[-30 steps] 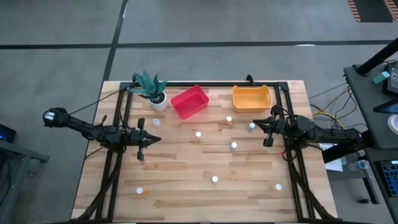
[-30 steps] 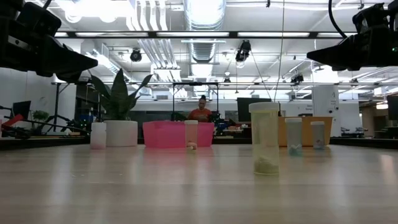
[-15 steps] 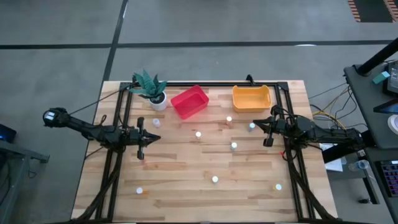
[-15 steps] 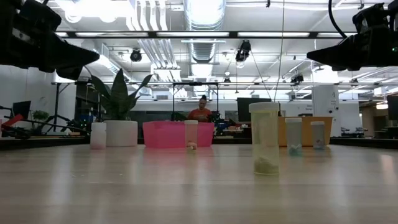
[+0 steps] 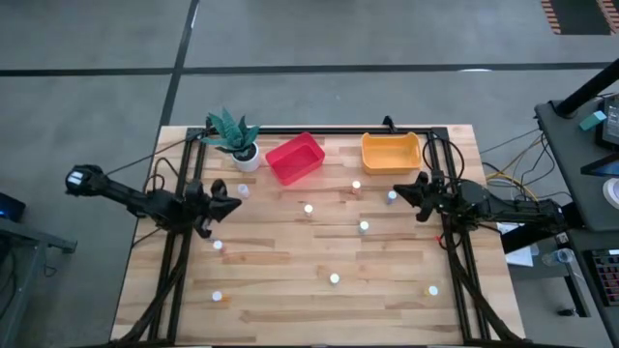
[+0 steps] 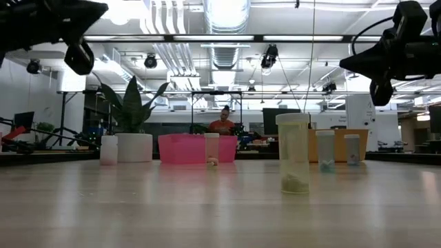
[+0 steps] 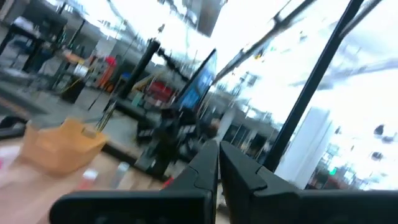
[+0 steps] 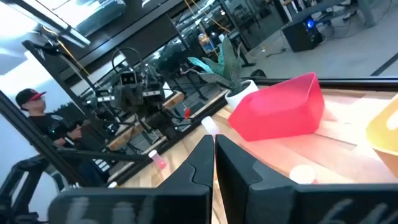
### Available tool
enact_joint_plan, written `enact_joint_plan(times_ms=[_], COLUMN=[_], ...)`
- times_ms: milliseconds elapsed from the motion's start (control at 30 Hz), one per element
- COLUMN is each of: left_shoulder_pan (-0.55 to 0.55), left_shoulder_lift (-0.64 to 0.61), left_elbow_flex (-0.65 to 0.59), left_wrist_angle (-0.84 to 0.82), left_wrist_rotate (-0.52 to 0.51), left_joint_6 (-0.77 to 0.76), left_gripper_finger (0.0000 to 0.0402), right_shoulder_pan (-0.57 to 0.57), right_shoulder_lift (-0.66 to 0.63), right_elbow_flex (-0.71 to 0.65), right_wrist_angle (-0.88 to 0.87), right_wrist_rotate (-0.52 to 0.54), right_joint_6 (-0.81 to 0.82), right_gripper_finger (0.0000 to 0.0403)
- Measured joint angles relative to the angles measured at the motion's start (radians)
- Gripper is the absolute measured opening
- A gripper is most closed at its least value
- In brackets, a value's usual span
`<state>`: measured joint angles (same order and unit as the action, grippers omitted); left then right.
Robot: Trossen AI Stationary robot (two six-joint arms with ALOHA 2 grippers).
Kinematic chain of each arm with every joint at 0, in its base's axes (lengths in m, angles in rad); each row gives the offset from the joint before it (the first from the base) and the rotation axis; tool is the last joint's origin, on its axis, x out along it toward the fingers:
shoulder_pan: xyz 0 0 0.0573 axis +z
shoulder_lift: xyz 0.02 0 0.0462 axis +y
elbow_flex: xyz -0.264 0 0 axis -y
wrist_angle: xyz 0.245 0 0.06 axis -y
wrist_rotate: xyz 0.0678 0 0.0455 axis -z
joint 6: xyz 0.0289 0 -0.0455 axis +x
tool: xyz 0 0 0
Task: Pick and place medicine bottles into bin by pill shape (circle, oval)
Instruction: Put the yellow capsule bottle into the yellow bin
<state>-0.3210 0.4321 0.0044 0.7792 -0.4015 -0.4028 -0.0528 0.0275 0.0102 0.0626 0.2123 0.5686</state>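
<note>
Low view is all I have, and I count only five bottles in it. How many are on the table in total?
Observer: The high view shows nine bottles, spread over the table.
Operator: Is any of them in a bin?
Observer: No. Neither the red bin nor the orange bin shows a cap inside.
Operator: And the pincers, open or shut?
Observer: The wrist views show the left pincer and the right pincer both shut, holding nothing.
</note>
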Motion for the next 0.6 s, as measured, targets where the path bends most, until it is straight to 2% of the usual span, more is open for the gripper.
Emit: enact_joint_plan(times_ms=[167, 333, 467, 600], left_shoulder_pan=[0.0, 0.0, 0.0, 0.0], left_shoulder_lift=[0.048, 0.07, 0.081, 0.091], left_elbow_flex=[0.0, 0.002, 0.008, 0.012], left_wrist_angle=[0.169, 0.215, 0.215, 0.274], left_wrist_rotate=[0.0, -0.052, -0.171, -0.357], left_joint_6=[0.054, 0.118, 0.282, 0.421], left_gripper_finger=[0.0, 0.0, 0.0, 0.0], right_shoulder_pan=[0.0, 0.0, 0.0, 0.0], right_shoulder_lift=[0.001, 0.001, 0.003, 0.029], right_elbow_flex=[0.0, 0.0, 0.0, 0.0], right_wrist_angle=[0.003, 0.031, 0.057, 0.208], right_wrist_rotate=[-0.001, -0.001, -0.001, -0.001], right_joint_6=[0.04, 0.037, 0.032, -0.041], right_gripper_finger=[0.0009, 0.0009, 0.0009, 0.0009])
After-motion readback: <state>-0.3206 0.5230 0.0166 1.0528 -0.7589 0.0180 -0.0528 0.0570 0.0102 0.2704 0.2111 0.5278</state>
